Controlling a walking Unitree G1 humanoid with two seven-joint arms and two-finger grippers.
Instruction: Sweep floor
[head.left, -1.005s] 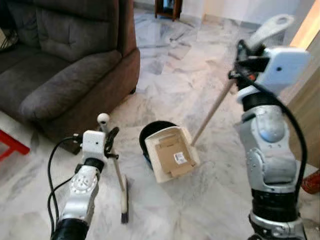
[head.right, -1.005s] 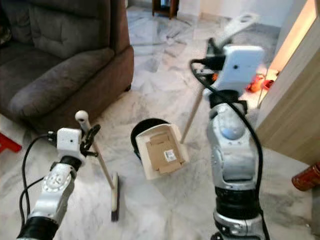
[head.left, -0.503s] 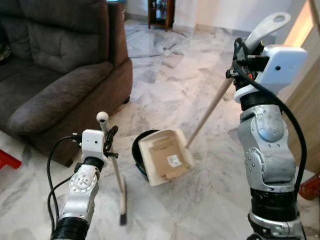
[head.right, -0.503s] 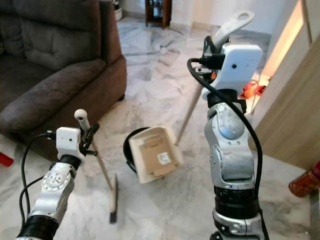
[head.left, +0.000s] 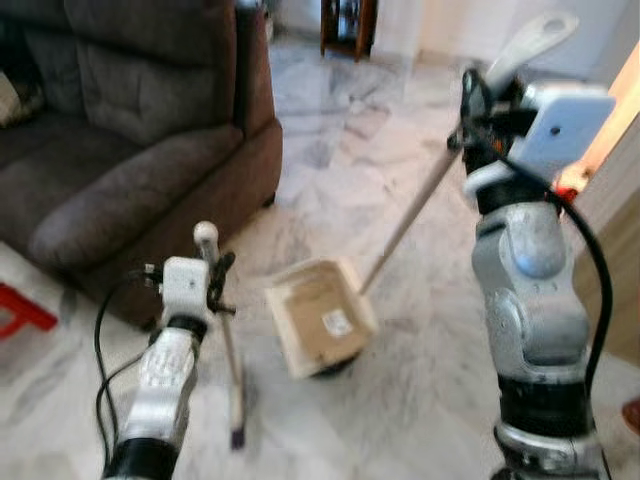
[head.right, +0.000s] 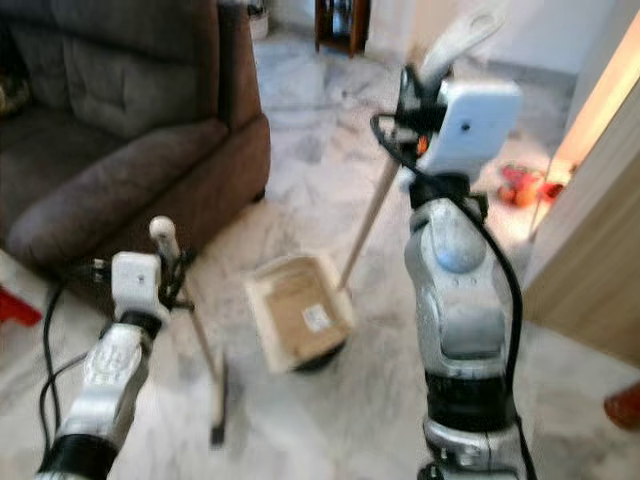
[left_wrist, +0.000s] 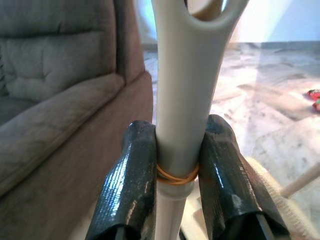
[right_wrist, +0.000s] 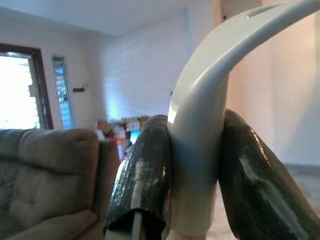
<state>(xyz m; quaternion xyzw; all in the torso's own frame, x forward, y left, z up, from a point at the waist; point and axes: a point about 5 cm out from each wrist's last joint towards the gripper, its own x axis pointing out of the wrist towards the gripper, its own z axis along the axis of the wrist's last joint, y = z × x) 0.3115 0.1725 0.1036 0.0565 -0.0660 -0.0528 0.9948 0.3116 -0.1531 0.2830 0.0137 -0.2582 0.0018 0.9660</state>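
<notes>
My left gripper (head.left: 214, 287) is shut on the pale handle of a short broom (head.left: 232, 362), gripped just above a rubber band (left_wrist: 176, 176). The broom's brush head (head.left: 237, 418) rests on the marble floor. My right gripper (head.left: 478, 104) is raised and shut on the grey curved handle (right_wrist: 200, 125) of a long-poled dustpan. Its wooden pole (head.left: 405, 222) slants down to the cream pan (head.left: 320, 323), which holds a flat piece of cardboard. The pan sits tilted between my arms, over a black round object (head.left: 332, 368).
A dark brown sofa (head.left: 120, 140) stands at the left, its corner close to my left arm. A red item (head.left: 22, 311) lies by the sofa's front. A wooden panel (head.right: 600, 250) rises at the right, with small red things (head.right: 525, 184) on the floor beyond.
The whole view has shifted and blurred, so the camera moved. The dustpan has slid over the black round object, which now peeks out at its near edge. Both grips are unchanged.
</notes>
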